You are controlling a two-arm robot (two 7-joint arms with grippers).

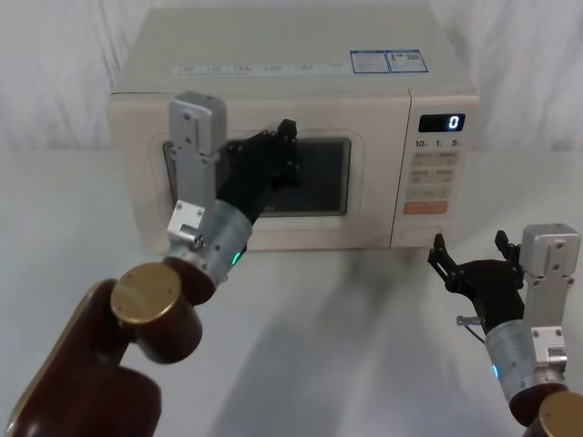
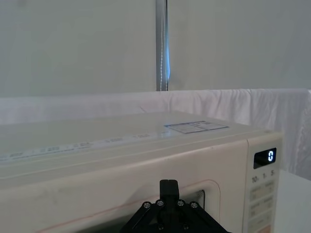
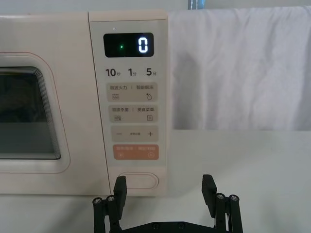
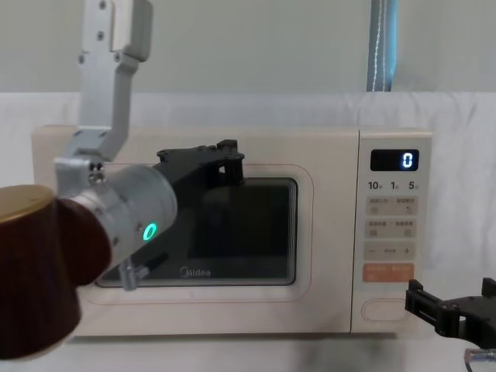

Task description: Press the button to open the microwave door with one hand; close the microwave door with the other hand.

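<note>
On the white counter (image 1: 364,319) stands a cream microwave (image 1: 301,82) with its door (image 4: 310,256) closed flush against the body; the dark window (image 1: 323,177) and the "Midea" logo (image 4: 190,272) face the robot. To the door's right lies the control panel (image 3: 131,97), whose display (image 3: 129,45) reads "0". Below the rows of small beige keys and the orange key (image 3: 136,152) sits the button (image 3: 140,181), a wide cream pill-shaped key at the panel's bottom edge. Left gripper (image 1: 287,137), black and angular on a silver wrist with a green light ring (image 4: 147,231), is raised in front of the door's window, near its upper edge; in the chest view its tip overlaps the top of the frame, and whether it touches the door cannot be told. Its jaws are together. Right gripper (image 1: 469,250) hovers low over the counter in front of the microwave's lower right corner, pointing at the panel, its jaws apart. In the right wrist view the two fingertips (image 3: 120,187) flank the button's level from just below, with the button near the one fingertip and clear of both; no contact with the panel shows.
</note>
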